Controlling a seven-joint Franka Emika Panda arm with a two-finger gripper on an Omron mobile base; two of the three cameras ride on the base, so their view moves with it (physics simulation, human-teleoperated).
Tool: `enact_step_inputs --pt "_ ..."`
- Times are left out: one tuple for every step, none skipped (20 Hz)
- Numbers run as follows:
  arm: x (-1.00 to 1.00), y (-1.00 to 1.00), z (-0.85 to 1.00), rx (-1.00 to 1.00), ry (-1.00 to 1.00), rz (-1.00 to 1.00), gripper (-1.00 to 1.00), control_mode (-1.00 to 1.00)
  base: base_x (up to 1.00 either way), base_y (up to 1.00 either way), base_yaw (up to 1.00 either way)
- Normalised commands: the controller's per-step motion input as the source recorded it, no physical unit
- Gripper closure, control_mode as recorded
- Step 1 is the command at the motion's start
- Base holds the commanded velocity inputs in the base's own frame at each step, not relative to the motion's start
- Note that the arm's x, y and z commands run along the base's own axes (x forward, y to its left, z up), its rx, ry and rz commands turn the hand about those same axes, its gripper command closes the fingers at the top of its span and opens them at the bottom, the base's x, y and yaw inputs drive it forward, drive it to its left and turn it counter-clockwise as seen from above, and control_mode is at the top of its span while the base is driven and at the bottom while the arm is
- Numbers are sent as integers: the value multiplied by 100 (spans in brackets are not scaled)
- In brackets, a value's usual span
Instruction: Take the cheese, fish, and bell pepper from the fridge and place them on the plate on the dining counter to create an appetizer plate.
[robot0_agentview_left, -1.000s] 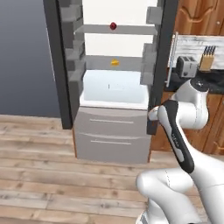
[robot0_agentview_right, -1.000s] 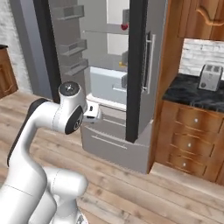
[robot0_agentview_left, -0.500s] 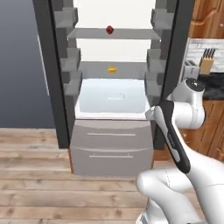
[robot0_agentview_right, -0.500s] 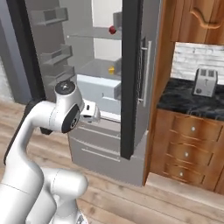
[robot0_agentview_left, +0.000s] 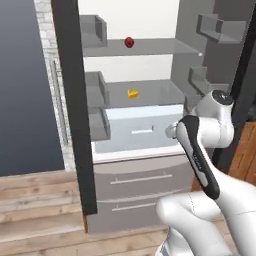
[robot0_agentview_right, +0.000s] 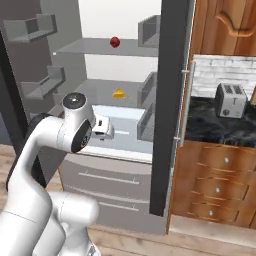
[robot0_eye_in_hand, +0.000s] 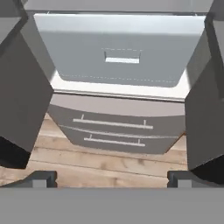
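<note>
Before the open fridge (robot0_agentview_left: 150, 150), gripper (robot0_eye_in_hand: 111, 177) spread wide, empty, facing the lower drawers. Pepper (robot0_agentview_left: 129, 42) on upper shelf, cheese (robot0_agentview_left: 132, 93) below it. No legible writing.

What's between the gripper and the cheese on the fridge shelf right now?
Nothing visible. The fridge doors stand open, the cheese sits alone on its shelf, and the open gripper is lower, facing the drawers.

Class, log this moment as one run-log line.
fridge: open | bell pepper: upper shelf | cheese: lower shelf | gripper: open, empty
</note>
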Motion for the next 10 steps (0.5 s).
enact_step_inputs --pt "0 0 0 0 0 0 -100 100 85 70 -36" --pt "0 0 0 0 0 0 -100 100 72 2 -31" --pt "0 0 0 0 0 0 -100 100 70 0 -26" --pt "0 0 0 0 0 0 -100 100 67 0 -21" --pt "0 0 0 0 0 0 -100 100 69 -6 -18" --pt "0 0 0 0 0 0 -100 100 74 -2 -16" --pt "0 0 0 0 0 0 -100 100 85 0 -12" --pt "0 0 0 0 0 0 -100 100 94 0 -10" --pt "0 0 0 0 0 0 -100 100 100 19 -6" --pt "0 0 0 0 0 0 -100 100 100 37 -3"
